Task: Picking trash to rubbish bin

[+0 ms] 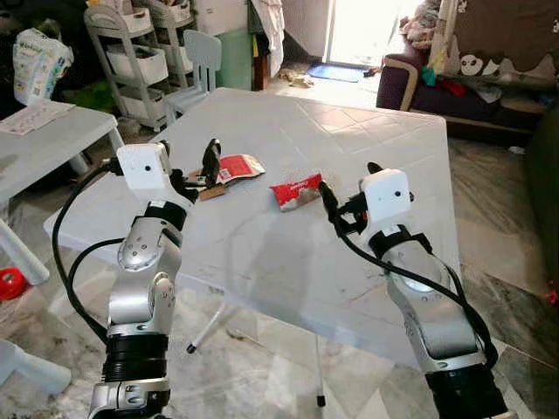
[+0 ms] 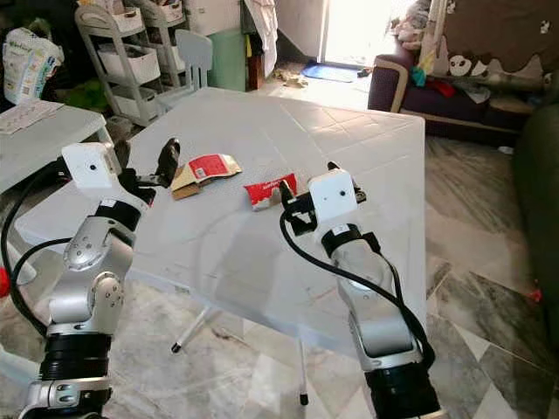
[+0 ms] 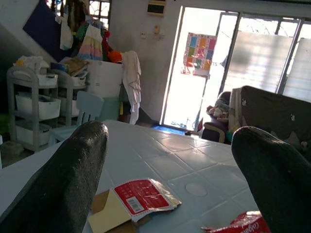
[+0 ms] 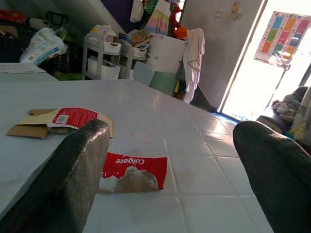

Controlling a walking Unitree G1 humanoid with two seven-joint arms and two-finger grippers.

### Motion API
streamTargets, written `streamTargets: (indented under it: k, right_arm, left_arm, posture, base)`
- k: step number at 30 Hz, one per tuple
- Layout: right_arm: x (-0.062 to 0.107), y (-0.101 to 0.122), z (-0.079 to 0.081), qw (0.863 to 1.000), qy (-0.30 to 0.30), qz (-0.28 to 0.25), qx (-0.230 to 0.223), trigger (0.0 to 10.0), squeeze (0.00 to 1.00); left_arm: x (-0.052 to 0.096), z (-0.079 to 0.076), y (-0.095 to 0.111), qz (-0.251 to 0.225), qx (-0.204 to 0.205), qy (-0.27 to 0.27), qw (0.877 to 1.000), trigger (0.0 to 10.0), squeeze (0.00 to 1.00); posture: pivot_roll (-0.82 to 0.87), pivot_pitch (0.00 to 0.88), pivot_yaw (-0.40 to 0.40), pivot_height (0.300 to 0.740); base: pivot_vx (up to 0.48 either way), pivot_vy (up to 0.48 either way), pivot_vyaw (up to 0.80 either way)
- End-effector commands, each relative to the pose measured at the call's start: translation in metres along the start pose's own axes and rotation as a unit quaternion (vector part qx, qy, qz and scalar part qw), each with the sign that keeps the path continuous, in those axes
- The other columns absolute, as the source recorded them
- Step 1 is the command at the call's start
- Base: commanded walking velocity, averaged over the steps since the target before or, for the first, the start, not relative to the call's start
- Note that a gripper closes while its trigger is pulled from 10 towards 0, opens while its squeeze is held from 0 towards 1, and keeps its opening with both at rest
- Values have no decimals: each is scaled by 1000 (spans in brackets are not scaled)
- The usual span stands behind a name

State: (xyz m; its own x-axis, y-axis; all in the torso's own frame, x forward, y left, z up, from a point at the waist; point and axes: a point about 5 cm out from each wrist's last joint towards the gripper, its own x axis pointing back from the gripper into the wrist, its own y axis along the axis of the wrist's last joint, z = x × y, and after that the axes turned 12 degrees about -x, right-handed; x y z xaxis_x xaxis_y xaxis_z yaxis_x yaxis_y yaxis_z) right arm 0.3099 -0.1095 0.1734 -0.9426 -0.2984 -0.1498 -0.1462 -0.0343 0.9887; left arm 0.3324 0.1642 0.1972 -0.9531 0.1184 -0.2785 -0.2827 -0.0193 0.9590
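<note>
Two pieces of trash lie on the white plastic table (image 1: 367, 131): a torn red Colgate carton (image 1: 296, 191) and a flattened brown cardboard piece with a red label (image 1: 229, 171). My left gripper (image 1: 197, 168) is open and hovers just left of the cardboard piece (image 3: 133, 204), with nothing between its fingers (image 3: 68, 179). My right gripper (image 1: 349, 182) is also open, just right of the Colgate carton (image 4: 133, 172) and low over the table. The carton lies ahead of its fingers (image 4: 73, 179), not touching them.
A second white table (image 1: 44, 131) stands at the left, with a white shelf cart (image 1: 140, 52) and a pale small chair (image 1: 199, 61) behind it. A dark sofa (image 1: 454, 83) is at the back right. A red object (image 1: 9, 284) lies on the tiled floor.
</note>
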Motion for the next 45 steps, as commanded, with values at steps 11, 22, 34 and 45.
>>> streamTargets:
  k: [11, 22, 34, 45]
  right_arm:
    - [-1, 3, 0, 1000, 2, -7, 4, 10000, 0]
    - [0, 1, 0, 1000, 3, -4, 4, 10000, 0]
    - [0, 1, 1, 1000, 4, -4, 2, 10000, 0]
    - [-1, 7, 4, 1000, 11, -20, -3, 10000, 0]
  left_arm:
    - [-4, -1, 4, -2, 10, 7, 1000, 10000, 0]
    - [-5, -2, 2, 8, 9, 10, 1000, 10000, 0]
    - [-5, -2, -1, 19, 4, 16, 1000, 10000, 0]
    - [-5, 1, 8, -5, 7, 15, 1000, 10000, 0]
  posture:
    - [-83, 15, -21, 740]
    - [-83, 18, -20, 740]
    - [-81, 18, -17, 740]
    - [-75, 19, -17, 740]
  base:
    - [315, 0, 0]
    - [191, 0, 0]
    - [0, 0, 0]
    - [27, 0, 0]
